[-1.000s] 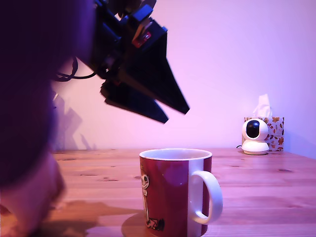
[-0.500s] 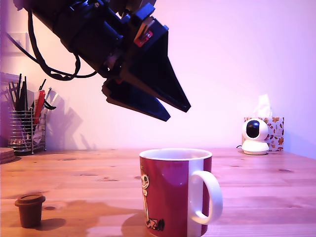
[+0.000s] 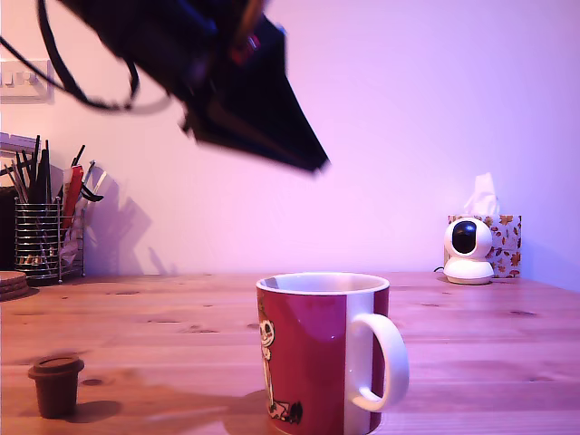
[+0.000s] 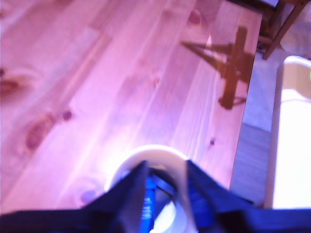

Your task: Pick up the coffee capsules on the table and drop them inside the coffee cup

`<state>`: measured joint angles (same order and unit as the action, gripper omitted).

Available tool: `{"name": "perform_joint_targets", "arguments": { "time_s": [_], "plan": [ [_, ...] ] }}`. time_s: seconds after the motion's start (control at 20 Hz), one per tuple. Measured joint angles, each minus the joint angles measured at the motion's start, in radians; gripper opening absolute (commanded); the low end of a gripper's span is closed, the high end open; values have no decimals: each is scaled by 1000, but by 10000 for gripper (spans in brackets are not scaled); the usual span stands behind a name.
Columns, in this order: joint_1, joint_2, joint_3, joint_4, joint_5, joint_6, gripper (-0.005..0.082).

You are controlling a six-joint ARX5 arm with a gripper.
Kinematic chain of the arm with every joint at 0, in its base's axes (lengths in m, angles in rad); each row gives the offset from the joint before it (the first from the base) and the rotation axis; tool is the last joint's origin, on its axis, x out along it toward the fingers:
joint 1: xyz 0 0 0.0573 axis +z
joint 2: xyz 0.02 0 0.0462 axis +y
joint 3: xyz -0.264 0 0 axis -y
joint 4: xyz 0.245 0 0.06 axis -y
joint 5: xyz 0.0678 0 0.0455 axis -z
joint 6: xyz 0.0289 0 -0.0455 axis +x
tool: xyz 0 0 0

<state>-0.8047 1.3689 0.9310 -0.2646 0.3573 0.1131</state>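
One brown coffee capsule (image 3: pixel 55 386) stood upright on the wooden table (image 3: pixel 480 344), near the exterior view's left, well apart from the striped red mug (image 3: pixel 322 352); the gripper (image 3: pixel 304 163) hung above the mug, jaws slightly parted and empty.

Strong pink-purple cast all over, dim warm light. The pincer (image 3: pixel 304 161) is motion-blurred above the mug (image 3: pixel 322 349); soft shadows spread on the counter (image 3: pixel 163 317) around it. Wrist view's soft, overexposed near the mug's rim
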Motion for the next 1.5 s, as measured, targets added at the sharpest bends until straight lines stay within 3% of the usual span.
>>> {"name": "perform_joint_targets", "arguments": {
  "time_s": [0.15,0.4,0.7,0.8,1.15,1.5],
  "plan": [
    [0,-48,0,-2,-44,-1,-23],
    [18,-86,-2,-12,-68,-1,-23],
    [123,-257,-133,4,-78,-1,-23],
    [161,-311,-156,17,-105,-7,-23],
    [253,-521,-315,58,-170,-90,-23],
    [259,-755,-429,-16,-233,-209,-24]
  ]
}}
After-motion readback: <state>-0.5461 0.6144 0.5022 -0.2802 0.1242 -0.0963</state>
